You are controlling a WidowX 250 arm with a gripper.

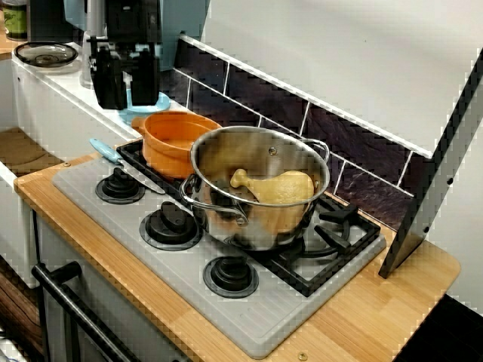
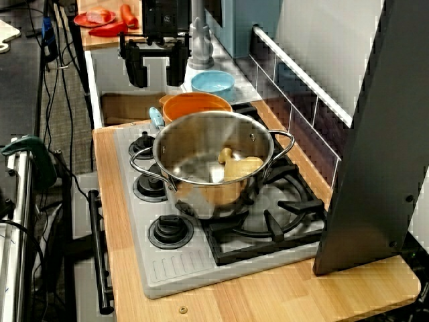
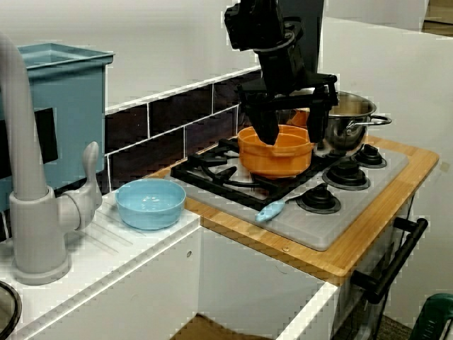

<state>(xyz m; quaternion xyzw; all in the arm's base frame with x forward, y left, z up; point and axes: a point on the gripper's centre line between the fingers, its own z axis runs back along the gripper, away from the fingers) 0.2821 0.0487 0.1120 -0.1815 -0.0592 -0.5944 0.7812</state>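
My black gripper (image 1: 127, 94) (image 2: 156, 80) (image 3: 292, 134) hangs open and empty in the air at the sink end of the toy stove. It is nearest the orange pot (image 1: 170, 143) (image 3: 276, 152) and touches nothing. In the view from the sink side it stands in front of that pot. A light blue bowl (image 1: 147, 102) (image 2: 212, 82) (image 3: 151, 203) sits on the white counter close by. Beside the orange pot stands a steel pot (image 1: 256, 226) (image 2: 201, 168) with a tan toy drumstick (image 1: 279, 187) (image 2: 240, 166) inside. A blue-handled utensil (image 1: 113, 154) (image 3: 283, 207) lies by the knobs.
Black knobs (image 1: 172, 225) line the grey stove front, with an oven handle (image 1: 75, 302) below. A grey faucet (image 3: 28, 177) and teal box (image 3: 64, 106) stand by the sink. A dark slanted panel (image 2: 375, 134) rises at the stove's far end. Red toy food (image 2: 100, 19) lies beyond the sink.
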